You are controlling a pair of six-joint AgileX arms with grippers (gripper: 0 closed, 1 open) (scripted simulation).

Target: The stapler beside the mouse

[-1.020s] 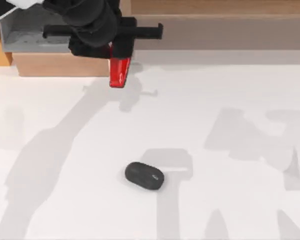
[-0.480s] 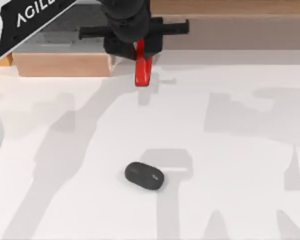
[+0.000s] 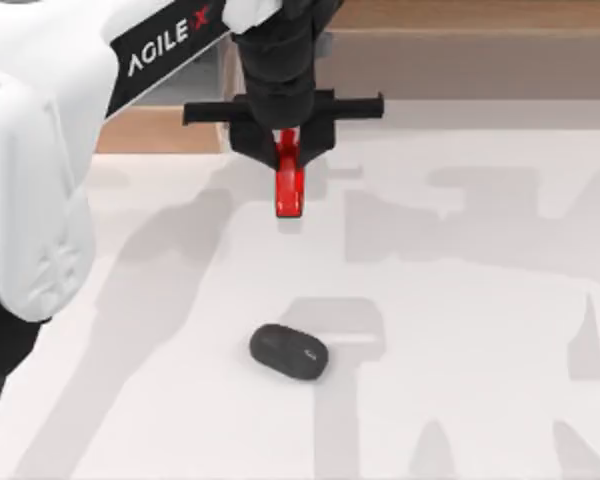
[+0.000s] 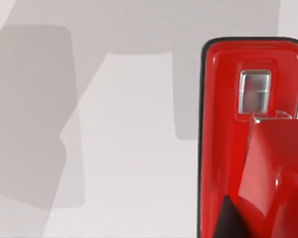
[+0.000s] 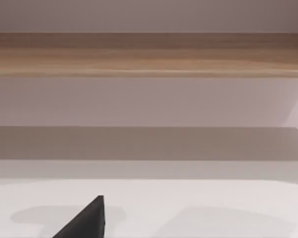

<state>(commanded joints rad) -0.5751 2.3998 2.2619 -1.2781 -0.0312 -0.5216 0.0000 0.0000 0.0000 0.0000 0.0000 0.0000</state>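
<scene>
Compared with a second ago, the left gripper (image 3: 289, 152) sits lower and farther right in the top view, now in the upper middle of the frame instead of the upper left corner, and more of the white left arm (image 3: 50, 150) fills the left side. Its jaws are clenched on the stapler (image 3: 290, 185), which has travelled with them; the red body hangs below the black crossbar, its free end pointing toward the bottom of the frame, with its shadow just beside it on the worktop (image 3: 480, 330). The mouse (image 3: 289, 351) has not moved: it lies in the lower middle of the frame, well apart from the stapler and roughly straight below it.

In the left wrist view the stapler (image 4: 238, 148) runs along the right side of the frame (its metal plate near the upper end), above bare worktop crossed by grey shadows.

The worktop around the mouse is open on all sides, with wide room to the right and left of it. A wooden ledge (image 3: 460, 15) runs along the top edge of the frame, behind the gripper. In the right wrist view a dark finger tip (image 5: 84, 220) shows at the lower edge; I cannot tell how the right arm's jaws stand.
</scene>
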